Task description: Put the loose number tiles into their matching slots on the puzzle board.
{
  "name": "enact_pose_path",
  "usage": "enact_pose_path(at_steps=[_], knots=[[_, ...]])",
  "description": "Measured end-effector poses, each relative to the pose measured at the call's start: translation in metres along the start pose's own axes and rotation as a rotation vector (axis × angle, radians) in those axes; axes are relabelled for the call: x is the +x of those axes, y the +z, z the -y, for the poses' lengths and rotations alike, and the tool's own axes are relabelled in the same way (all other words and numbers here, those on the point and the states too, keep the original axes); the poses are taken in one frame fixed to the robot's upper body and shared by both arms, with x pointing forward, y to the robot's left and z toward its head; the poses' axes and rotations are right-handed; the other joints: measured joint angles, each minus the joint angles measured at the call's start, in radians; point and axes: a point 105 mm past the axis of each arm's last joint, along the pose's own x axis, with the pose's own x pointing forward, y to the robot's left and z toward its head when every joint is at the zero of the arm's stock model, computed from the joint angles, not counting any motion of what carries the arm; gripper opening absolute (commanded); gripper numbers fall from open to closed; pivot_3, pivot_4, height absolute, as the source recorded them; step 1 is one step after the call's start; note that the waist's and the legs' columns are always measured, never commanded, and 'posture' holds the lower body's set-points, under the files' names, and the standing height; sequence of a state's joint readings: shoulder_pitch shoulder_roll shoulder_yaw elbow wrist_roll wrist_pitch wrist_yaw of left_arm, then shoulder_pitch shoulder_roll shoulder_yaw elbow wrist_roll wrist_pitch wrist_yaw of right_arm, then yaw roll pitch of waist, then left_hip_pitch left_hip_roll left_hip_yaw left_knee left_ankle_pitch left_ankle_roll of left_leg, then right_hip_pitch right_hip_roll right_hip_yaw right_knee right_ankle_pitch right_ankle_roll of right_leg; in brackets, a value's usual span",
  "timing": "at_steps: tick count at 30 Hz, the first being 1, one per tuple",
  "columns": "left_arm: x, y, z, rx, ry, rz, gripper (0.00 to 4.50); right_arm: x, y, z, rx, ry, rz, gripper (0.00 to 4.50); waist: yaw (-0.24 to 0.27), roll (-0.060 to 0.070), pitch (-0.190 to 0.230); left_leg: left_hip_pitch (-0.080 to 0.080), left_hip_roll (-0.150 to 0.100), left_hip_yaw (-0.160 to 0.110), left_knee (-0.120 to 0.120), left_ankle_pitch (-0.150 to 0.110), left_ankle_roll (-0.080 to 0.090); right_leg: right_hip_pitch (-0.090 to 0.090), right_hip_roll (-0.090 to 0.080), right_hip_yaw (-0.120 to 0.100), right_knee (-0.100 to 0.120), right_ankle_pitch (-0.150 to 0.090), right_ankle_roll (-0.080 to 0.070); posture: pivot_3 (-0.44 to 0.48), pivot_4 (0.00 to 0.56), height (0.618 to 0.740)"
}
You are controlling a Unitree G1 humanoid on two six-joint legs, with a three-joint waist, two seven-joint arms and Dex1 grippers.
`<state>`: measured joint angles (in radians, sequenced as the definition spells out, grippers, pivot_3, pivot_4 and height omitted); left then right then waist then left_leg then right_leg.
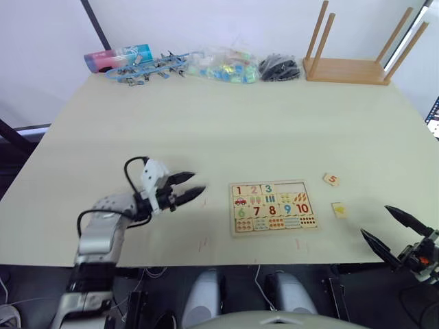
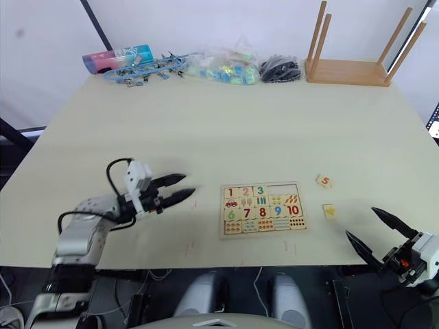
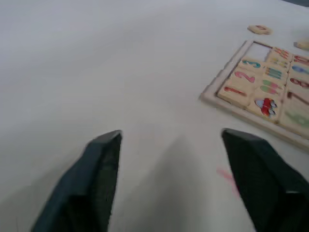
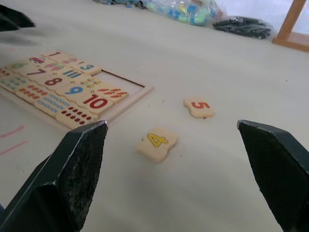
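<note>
Tabletop [image 1: 206, 130] clutter at the back stays unreadable; both pincers [image 1: 186, 188] [image 1: 396, 232] gape empty.

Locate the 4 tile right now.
In the head views the 4 tile lies loose on the table, just off the puzzle board's right edge, nearer the robot than the 5 tile and ahead of the open right gripper.

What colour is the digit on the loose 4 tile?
Yellow. The 4 tile shows it best in the right wrist view, lying beside the puzzle board.
</note>
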<state>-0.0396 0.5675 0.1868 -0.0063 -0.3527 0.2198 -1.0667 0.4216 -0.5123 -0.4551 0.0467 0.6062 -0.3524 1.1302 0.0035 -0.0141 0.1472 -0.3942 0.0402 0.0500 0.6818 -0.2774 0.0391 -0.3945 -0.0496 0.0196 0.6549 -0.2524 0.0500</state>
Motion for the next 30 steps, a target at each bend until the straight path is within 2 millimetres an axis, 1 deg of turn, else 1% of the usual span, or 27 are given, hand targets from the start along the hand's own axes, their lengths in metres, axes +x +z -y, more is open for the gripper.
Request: enact_pose_path(at_steps=[1, 3, 6, 11, 15, 19, 22, 25, 30], knots=[[-0.008, -0.005, 0.000, -0.009, 0.015, -0.011, 4.46, -0.002, -0.001, 0.001, 0.003, -0.008, -0.004, 4.50, -0.001, 0.000, 0.000, 0.000, 0.000, 0.000, 0.000, 0.000, 0.000, 0.000, -0.001, -0.001, 0.000, 0.000, -0.001, 0.000, 0.150, 0.737], [-0.025, -0.009, 0.002, -0.014, 0.046, -0.012, 4.46, -0.003, -0.004, 0.002, 0.011, -0.005, -0.009, 4.50, 0.006, 0.000, 0.000, 0.000, 0.000, 0.000, 0.000, 0.000, 0.000, 0.000, -0.002, -0.002, 0.000, -0.001, -0.001, 0.000, 0.150, 0.737], [-0.036, -0.010, 0.008, 0.007, 0.062, -0.013, 4.46, -0.004, -0.004, 0.005, 0.014, 0.006, -0.011, 4.50, 0.013, 0.000, 0.000, 0.001, -0.001, 0.000, 0.000, 0.000, 0.000, 0.001, -0.005, -0.002, 0.000, -0.001, -0.002, 0.000, 0.150, 0.737], [-0.048, -0.009, 0.012, 0.016, 0.104, -0.006, 4.46, -0.010, -0.008, 0.009, 0.023, -0.005, -0.023, 4.50, 0.010, 0.000, 0.000, 0.000, -0.001, 0.000, 0.000, 0.000, 0.000, 0.000, -0.006, -0.002, -0.001, -0.001, -0.002, 0.000, 0.150, 0.737], [-0.061, -0.017, 0.021, -0.004, 0.130, -0.020, 4.46, -0.015, -0.012, 0.011, 0.037, -0.019, -0.035, 4.50, 0.005, 0.000, -0.001, 0.000, 0.000, 0.000, -0.001, 0.000, 0.000, 0.000, -0.009, -0.002, -0.001, -0.001, -0.002, 0.000, 0.150, 0.737], [-0.065, -0.021, 0.022, -0.014, 0.153, -0.027, 4.46, -0.016, -0.012, 0.009, 0.047, 0.008, -0.035, 4.50, 0.009, 0.000, -0.001, 0.000, 0.000, 0.001, -0.001, 0.000, 0.000, 0.000, -0.008, -0.002, -0.002, -0.001, -0.002, 0.000, 0.150, 0.737], [-0.067, -0.020, 0.021, -0.022, 0.161, -0.015, 4.46, -0.022, -0.011, 0.005, 0.067, 0.022, -0.039, 4.50, 0.013, -0.001, -0.001, 0.000, -0.001, 0.000, -0.001, 0.000, 0.000, 0.001, -0.009, -0.003, -0.004, -0.001, -0.002, 0.000, 0.150, 0.737], [-0.067, -0.019, 0.022, -0.022, 0.159, -0.004, 4.46, -0.028, -0.011, 0.006, 0.065, 0.005, -0.046, 4.50, 0.010, -0.001, -0.001, 0.000, 0.000, 0.000, -0.001, 0.000, 0.000, 0.001, -0.009, -0.003, -0.004, -0.001, -0.002, 0.000, 0.150, 0.737], [-0.066, -0.016, 0.021, -0.015, 0.156, 0.010, 4.46, -0.030, -0.010, 0.007, 0.061, -0.002, -0.045, 4.50, 0.010, 0.000, -0.001, 0.000, 0.000, 0.000, -0.001, 0.000, 0.000, 0.001, -0.008, -0.003, -0.005, -0.001, -0.002, 0.000, 0.150, 0.737]])
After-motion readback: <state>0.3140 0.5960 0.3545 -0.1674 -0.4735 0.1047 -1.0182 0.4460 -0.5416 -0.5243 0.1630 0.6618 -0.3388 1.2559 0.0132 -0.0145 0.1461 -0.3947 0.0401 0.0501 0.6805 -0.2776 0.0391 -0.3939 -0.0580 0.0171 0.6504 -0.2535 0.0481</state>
